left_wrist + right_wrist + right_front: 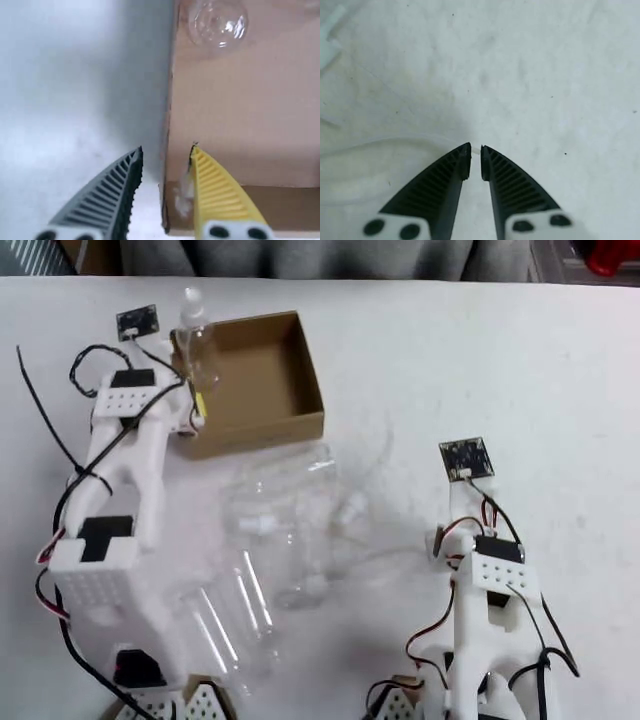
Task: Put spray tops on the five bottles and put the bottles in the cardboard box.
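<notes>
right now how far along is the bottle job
Done: one capped bottle stands in the cardboard box. In hand: nothing; the left gripper is open astride the box wall. Left: the other bottles lie on the table, not yet boxed.

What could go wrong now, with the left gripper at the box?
1. The left gripper is open with the box wall between its fingers; a sideways move could drag the box.
2. The bottle stands in the box close to that wall, so a jolt might tip it.
3. On the table, clear bottles lie crowded; grasping one could roll others.
</notes>
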You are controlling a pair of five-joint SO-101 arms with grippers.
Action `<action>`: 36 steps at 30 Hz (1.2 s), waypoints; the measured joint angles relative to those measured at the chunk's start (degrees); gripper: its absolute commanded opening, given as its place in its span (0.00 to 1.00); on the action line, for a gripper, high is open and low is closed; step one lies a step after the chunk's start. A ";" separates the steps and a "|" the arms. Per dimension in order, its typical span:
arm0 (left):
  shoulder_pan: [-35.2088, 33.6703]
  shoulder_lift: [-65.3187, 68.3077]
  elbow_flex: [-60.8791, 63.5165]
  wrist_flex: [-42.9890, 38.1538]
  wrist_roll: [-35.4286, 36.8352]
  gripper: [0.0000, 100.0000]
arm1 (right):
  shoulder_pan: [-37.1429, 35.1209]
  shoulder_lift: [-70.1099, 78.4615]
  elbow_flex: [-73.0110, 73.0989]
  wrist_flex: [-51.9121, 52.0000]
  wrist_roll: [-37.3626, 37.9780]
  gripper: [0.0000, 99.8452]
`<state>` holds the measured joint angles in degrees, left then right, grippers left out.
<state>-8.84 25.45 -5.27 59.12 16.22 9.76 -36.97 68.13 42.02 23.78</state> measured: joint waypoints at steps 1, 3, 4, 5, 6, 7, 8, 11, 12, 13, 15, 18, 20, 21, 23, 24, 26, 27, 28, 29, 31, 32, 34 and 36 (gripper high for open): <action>0.44 0.00 0.00 0.00 0.00 0.15 | 0.00 0.00 0.00 0.00 0.00 0.02; 1.05 0.00 0.00 0.00 0.00 0.15 | 0.00 0.00 0.00 0.00 0.00 0.02; 1.32 0.00 0.00 0.00 0.00 0.15 | 0.00 0.00 0.00 0.00 0.00 0.02; 1.49 0.26 -0.09 0.00 0.00 0.15 | 0.00 0.00 0.00 0.00 0.00 0.02; 1.49 0.88 -0.09 0.00 0.00 0.15 | 0.00 0.00 0.00 0.00 0.00 0.02; 1.49 1.49 -0.09 0.00 0.00 0.15 | 0.00 0.00 0.00 0.00 0.00 0.02; 1.49 2.29 -0.09 0.00 0.09 0.13 | 0.00 0.00 0.00 0.00 0.00 0.02; 1.76 3.25 -0.09 0.00 0.09 0.06 | 0.00 0.00 0.00 0.00 0.00 0.02; 1.67 3.43 -0.09 0.00 0.09 0.03 | 0.00 0.00 0.00 0.00 0.00 0.02; 1.67 3.60 -0.09 0.00 0.09 0.02 | 0.00 0.00 0.00 0.00 0.00 0.02; 1.67 3.60 -0.09 -0.97 0.09 0.02 | 0.00 0.00 0.00 0.00 0.00 0.02; 1.67 3.60 -0.09 -1.76 0.09 0.02 | 0.00 0.00 0.00 0.00 0.00 0.02; 1.67 3.60 -0.09 -1.76 0.09 0.02 | 0.00 0.00 0.00 0.00 0.00 0.02; 1.67 3.60 -0.09 -1.76 0.09 0.02 | 0.00 0.00 0.00 0.00 0.00 0.02; 1.67 3.60 -0.09 -1.76 0.09 0.02 | 0.00 0.00 0.00 0.00 0.00 0.02; 1.67 3.60 -0.09 -1.76 0.09 0.02 | 0.00 0.00 0.00 0.00 0.00 0.02; 1.67 3.60 -0.09 -1.76 0.09 0.02 | 0.00 0.00 0.00 0.00 0.00 0.02; 1.67 3.60 -0.09 -1.76 0.09 0.02 | 0.00 0.00 0.00 0.00 0.00 0.02; 1.67 3.60 -0.09 -1.76 0.09 0.02 | 0.00 0.00 0.00 0.00 0.00 0.02; 1.67 3.60 -0.09 -1.76 0.09 0.02 | 0.00 0.00 0.00 0.00 0.00 0.02; 1.67 3.60 -0.09 -1.76 0.09 0.02 | 0.00 0.00 0.00 0.00 0.00 0.02; 1.67 3.60 -0.09 -1.76 0.09 0.02 | 0.00 0.00 0.00 0.00 0.00 0.02; 1.67 3.60 -0.09 -1.76 0.09 0.02 | 0.00 0.00 0.00 0.00 0.00 0.02; 1.67 3.60 -0.09 -1.76 0.09 0.02 | 0.00 0.00 0.00 0.00 0.00 0.02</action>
<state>-7.16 29.05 -5.36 57.36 16.31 9.76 -36.97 68.13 42.02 23.78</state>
